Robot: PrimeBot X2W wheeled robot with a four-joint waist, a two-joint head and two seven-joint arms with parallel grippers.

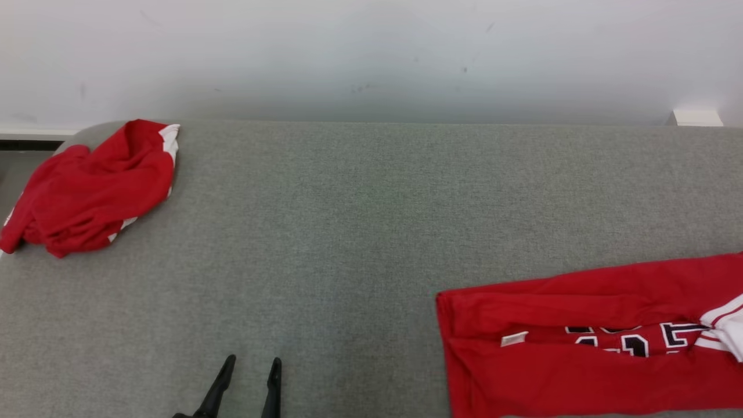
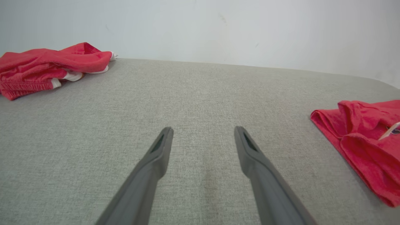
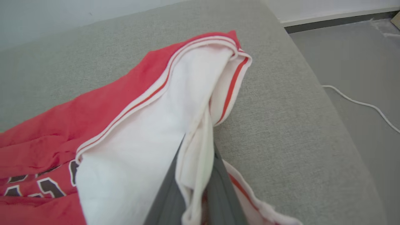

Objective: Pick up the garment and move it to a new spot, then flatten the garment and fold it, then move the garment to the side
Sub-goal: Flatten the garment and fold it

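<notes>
Right gripper — fingers pressed together, pinching the jersey's white trim; the jersey lies at the surface's front right edge. Left gripper — spread, empty, near the front edge. Red cloth: far left corner.

On the table, the garment lies right, another cloth far left.

The surface is coarse-woven matt grey cloth. On it the garment is soft matt cloth. The left pincer looks smooth matt plastic.
</notes>
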